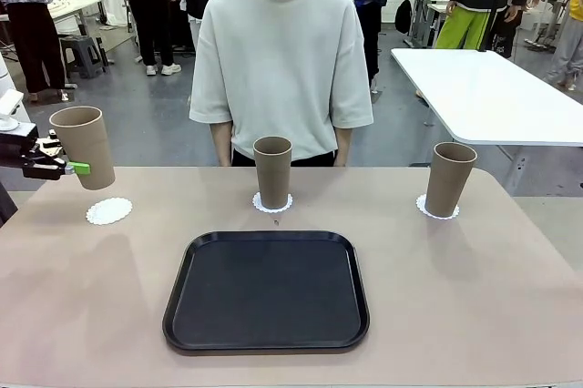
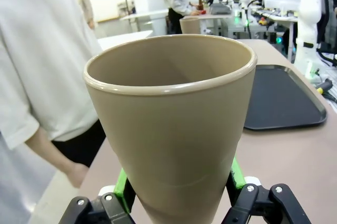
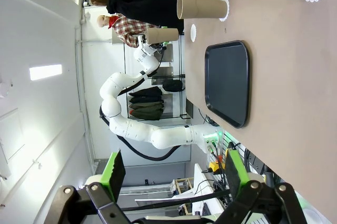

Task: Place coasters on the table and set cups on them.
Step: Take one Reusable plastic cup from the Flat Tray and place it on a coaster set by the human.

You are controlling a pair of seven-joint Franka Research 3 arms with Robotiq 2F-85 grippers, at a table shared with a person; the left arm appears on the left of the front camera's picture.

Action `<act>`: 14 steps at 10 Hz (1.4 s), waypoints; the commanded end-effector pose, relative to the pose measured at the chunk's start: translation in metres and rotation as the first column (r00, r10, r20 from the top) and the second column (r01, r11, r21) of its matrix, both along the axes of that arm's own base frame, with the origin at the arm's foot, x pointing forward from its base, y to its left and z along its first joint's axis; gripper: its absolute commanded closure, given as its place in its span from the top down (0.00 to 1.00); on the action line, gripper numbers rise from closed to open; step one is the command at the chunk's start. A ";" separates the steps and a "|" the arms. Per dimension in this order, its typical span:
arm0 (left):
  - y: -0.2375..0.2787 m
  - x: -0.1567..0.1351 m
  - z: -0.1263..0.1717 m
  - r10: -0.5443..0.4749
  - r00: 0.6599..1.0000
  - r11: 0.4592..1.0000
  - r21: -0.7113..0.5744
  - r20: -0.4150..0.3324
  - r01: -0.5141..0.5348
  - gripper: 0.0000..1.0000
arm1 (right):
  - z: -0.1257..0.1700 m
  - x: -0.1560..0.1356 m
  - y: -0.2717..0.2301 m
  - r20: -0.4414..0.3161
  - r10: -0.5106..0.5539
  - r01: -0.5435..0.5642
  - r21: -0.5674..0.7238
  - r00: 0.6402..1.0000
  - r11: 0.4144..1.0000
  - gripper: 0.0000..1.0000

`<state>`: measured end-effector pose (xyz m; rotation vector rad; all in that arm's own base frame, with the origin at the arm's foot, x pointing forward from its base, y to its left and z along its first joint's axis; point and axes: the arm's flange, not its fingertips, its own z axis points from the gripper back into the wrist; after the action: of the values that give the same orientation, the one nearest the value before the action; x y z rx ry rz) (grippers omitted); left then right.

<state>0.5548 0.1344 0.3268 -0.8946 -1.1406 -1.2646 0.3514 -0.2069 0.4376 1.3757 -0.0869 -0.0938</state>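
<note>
Left gripper (image 1: 80,168) is clamped on a tan cup (image 1: 84,146), green pads pinching its lower wall from both sides, and the cup hangs clear above the table (image 1: 474,297) out at the left edge. In the left wrist view that held cup (image 2: 171,129) looks matte tan-brown, tapered, with a rolled rim wider than the base. Its long axis runs near vertical, mouth up, rim tipped a touch toward eleven o'clock. At about five o'clock of it, just below, lies a bare white lacy coaster (image 1: 109,210) on the table. Out from there, a second cup (image 1: 272,172) stands upright on its coaster (image 1: 272,203) at centre, a third cup (image 1: 448,178) upright on another coaster (image 1: 436,209) at right. A black tray (image 1: 267,291) sits nearer the robot. Right gripper (image 3: 172,174) has its jaws spread wide, holding nothing.
</note>
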 end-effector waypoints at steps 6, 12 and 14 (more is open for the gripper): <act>0.009 0.009 -0.029 -0.019 1.000 0.999 -0.036 -0.020 0.018 0.83 | 0.000 -0.001 0.000 0.014 0.005 -0.005 0.007 1.000 1.000 1.00; 0.014 0.019 -0.056 -0.022 0.999 0.997 -0.078 -0.036 0.019 0.83 | 0.000 -0.001 0.000 0.014 0.005 -0.005 0.007 1.000 1.000 1.00; 0.013 0.023 -0.065 -0.012 0.998 0.998 -0.069 -0.057 0.008 0.83 | 0.000 -0.001 0.000 0.014 0.005 -0.005 0.007 1.000 1.000 1.00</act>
<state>0.5698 0.1465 0.2600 -0.9822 -1.1246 -1.2137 0.3514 -0.2070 0.4376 1.3757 -0.0869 -0.0938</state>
